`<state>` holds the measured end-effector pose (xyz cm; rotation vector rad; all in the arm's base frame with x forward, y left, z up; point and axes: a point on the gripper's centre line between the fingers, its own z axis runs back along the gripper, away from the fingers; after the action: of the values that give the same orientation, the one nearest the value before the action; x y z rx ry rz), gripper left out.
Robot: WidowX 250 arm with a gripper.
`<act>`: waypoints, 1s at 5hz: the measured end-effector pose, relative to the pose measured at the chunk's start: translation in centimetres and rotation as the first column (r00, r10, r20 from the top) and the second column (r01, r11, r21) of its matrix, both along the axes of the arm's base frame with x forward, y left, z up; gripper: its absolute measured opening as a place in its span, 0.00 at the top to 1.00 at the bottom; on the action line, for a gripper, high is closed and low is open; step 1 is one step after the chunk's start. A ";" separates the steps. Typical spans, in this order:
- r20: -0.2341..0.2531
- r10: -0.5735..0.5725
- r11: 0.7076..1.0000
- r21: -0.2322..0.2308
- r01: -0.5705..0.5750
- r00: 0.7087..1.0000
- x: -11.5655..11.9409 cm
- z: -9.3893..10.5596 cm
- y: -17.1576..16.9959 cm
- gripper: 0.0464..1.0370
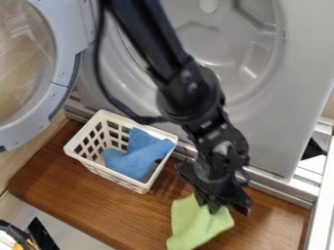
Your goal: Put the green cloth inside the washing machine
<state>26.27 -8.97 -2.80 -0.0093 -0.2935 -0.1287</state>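
Note:
The black gripper (pixel 212 209) is low over the wooden board at the lower right, pointing down. Its fingertips are close together, shut on the upper part of the green cloth (pixel 190 228). From there the cloth spreads down and to the left in loose folds; whether its lower end rests on the board cannot be told. The gripper hides part of its top edge. Behind the arm is the washing machine (pixel 271 127), its round door (pixel 60 73) swung open to the left and its drum opening (pixel 221 56) partly covered by the arm.
A white plastic basket (pixel 98 168) with a blue cloth (pixel 137 158) in it stands on the wooden board (pixel 85 202), left of the gripper and in front of the machine. White metal rails (pixel 320 195) run along the right side. A dark object lies at the lower left corner.

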 end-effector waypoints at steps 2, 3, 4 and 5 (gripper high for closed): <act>0.160 0.065 0.998 -0.034 -0.060 0.985 2.5 3.6 2.8 0.95; 0.265 0.064 0.998 -0.031 -0.058 0.962 3.9 5.7 3.7 0.95; 0.313 0.052 0.998 0.003 -0.055 0.948 4.3 7.0 4.2 0.95; 0.374 0.054 0.998 0.000 -0.058 0.926 4.6 8.7 4.5 0.95</act>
<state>30.90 -4.44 5.88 0.0350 -0.6754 -0.0741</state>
